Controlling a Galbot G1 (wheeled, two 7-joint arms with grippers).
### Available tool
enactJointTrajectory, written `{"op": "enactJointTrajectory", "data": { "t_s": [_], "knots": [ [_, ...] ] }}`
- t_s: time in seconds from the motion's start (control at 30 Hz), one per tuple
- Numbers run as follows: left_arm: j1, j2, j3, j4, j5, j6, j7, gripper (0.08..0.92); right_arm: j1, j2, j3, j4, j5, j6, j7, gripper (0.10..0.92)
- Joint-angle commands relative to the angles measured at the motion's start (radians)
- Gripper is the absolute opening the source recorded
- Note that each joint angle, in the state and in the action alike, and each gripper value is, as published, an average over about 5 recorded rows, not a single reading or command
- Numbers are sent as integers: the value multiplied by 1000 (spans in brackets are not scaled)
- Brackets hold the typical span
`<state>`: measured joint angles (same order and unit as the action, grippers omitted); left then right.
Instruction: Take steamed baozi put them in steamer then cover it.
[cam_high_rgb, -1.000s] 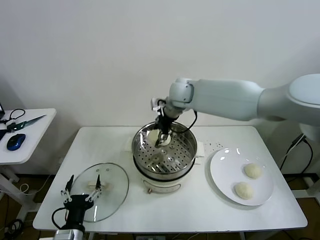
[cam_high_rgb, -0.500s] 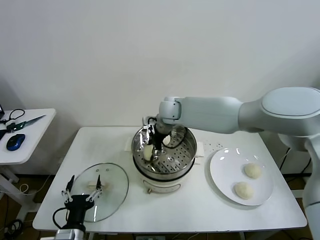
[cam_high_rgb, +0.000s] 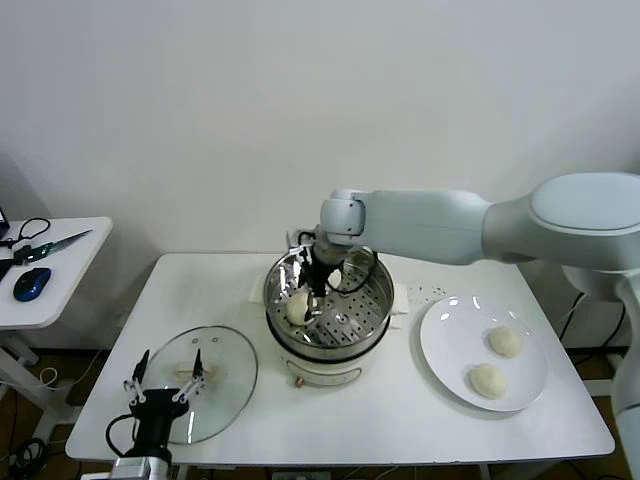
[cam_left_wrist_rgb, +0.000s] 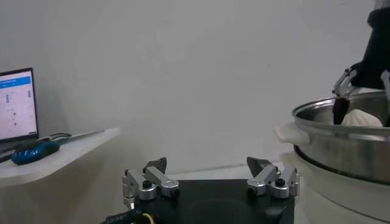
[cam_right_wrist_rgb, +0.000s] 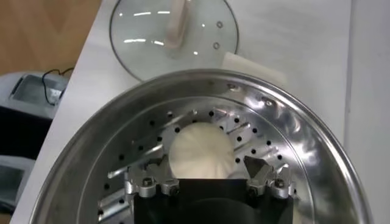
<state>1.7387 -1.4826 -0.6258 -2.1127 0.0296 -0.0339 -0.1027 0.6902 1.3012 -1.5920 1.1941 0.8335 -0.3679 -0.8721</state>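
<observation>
My right gripper (cam_high_rgb: 312, 290) has carried its baozi (cam_high_rgb: 298, 306) down onto the steamer (cam_high_rgb: 327, 312) tray; jaws now apart, bun released. Two baozi wait on the plate (cam_high_rgb: 484, 353). Left gripper (cam_high_rgb: 163, 385) idles open over the cover (cam_high_rgb: 196, 383).

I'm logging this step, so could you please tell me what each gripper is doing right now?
Left gripper: open, empty, above the cover.
Right gripper: open inside the steamer, straddling a baozi.
</observation>
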Motion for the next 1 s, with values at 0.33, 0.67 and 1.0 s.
{"op": "enactJointTrajectory", "data": {
  "t_s": [0.33, 0.67, 1.0],
  "knots": [
    [-11, -7, -10, -1, 6, 11, 3, 823, 241, -501, -62, 265, -193, 110, -173, 823],
    [-19, -12, -26, -12, 8, 30, 6, 823, -40, -850, 79, 374, -481, 129, -184, 823],
    [-2, -25, -28, -11, 23, 37, 12, 823, -488, -937, 388, 270, -699, 176, -204, 823]
  ]
}}
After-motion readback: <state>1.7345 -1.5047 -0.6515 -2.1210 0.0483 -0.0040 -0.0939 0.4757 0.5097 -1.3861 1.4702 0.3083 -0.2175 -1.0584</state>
